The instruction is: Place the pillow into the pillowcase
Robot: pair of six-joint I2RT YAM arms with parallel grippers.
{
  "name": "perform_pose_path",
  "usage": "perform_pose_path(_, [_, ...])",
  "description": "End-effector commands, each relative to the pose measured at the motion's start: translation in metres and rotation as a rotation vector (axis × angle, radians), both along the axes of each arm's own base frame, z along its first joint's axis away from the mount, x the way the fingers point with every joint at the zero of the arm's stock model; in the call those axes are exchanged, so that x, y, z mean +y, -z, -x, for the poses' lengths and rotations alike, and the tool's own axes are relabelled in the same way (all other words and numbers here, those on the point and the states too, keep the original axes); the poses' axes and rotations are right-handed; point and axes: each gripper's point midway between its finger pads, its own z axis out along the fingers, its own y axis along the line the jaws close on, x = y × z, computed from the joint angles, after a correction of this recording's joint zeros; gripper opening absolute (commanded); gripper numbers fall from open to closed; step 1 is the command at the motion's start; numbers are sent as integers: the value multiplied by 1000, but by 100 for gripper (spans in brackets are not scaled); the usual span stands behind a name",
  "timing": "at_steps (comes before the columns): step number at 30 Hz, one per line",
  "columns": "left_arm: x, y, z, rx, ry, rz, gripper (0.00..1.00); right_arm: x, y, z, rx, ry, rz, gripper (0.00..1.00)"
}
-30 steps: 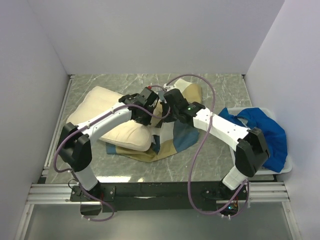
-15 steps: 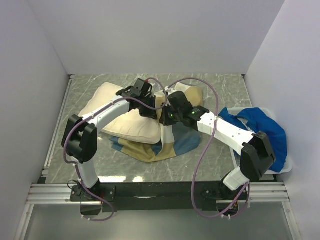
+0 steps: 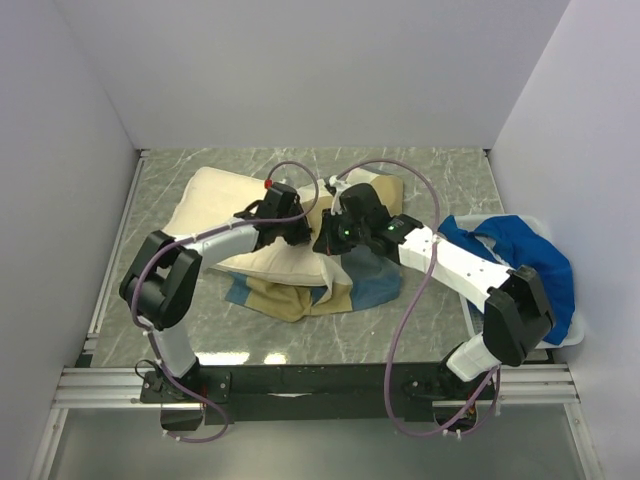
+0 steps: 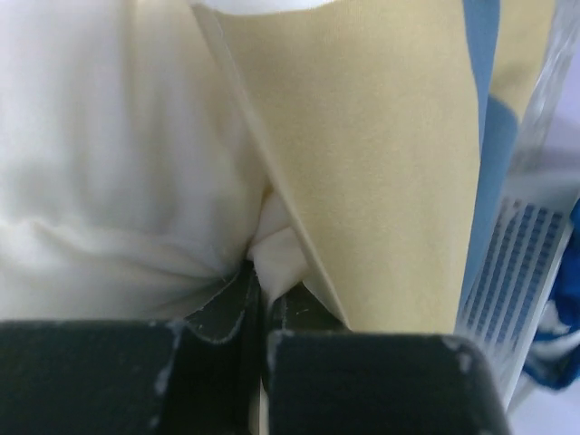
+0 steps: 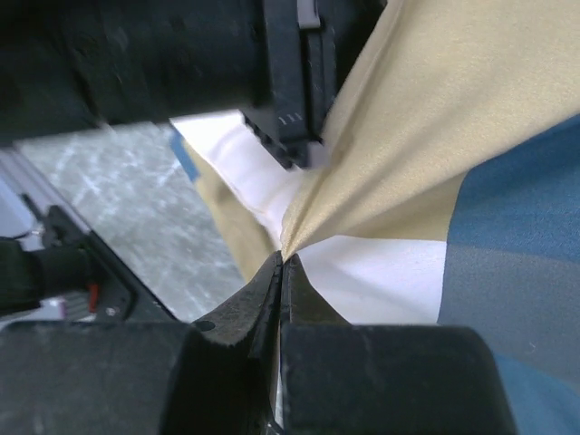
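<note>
Two arms, one pillow and one pillowcase meet at the centre of a marbled table in the overhead view. The cream pillow lies flat left of centre. Its long axis runs on a diagonal from the upper left of the frame down toward the middle, and its lower right end points at the two grippers. The pillowcase, in tan, slate-blue and white blocks, lies crumpled beneath that end and spreads to the right of it, with part of it rising toward the upper centre.

The left gripper reaches in from the left. Its wrist camera shows the dark fingers clenched on a bunched fold of the pillow's cream fabric, and a tan edge of the pillowcase lies just beside the pinch. The right gripper comes in from the right, nearly touching the left one. In its own view the fingers are pressed tight on the pillowcase where a tan block and a white block draw into a taut peak.

At the right edge of the frame, one bright blue cloth is heaped in one white bin, well apart from the pillow. Two purple cables loop over the arms.
</note>
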Motion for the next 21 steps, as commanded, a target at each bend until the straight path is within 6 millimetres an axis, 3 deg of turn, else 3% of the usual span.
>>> perform_pose_path(1, [9, -27, -42, -182, -257, 45, 1, 14, -44, 8, 11, -45, -151, 0])
perform_pose_path(4, [5, -27, -34, -184, -266, 39, 5, 17, -41, -10, 51, 18, -163, 0])
perform_pose_path(10, [18, -28, -17, -186, -271, 17, 47, 7, -37, -44, 16, 173, -97, 2])
perform_pose_path(11, [22, -30, -13, -190, -272, 9, 58, 5, -33, -46, 15, 182, -82, 3])
perform_pose_path(12, [27, -42, -10, -210, -276, 14, 62, 2, -30, -49, 6, 196, -56, 6])
perform_pose_path(14, [42, -43, -4, -218, -308, -30, 71, 0, -23, -52, 5, 206, -36, 9])
perform_pose_path(17, [63, -49, 5, -217, -334, -68, 75, -5, -15, -54, -3, 212, -6, 17])
perform_pose_path(21, [90, -60, 16, -239, -366, -126, 81, -14, -8, -57, -27, 228, 51, 35])
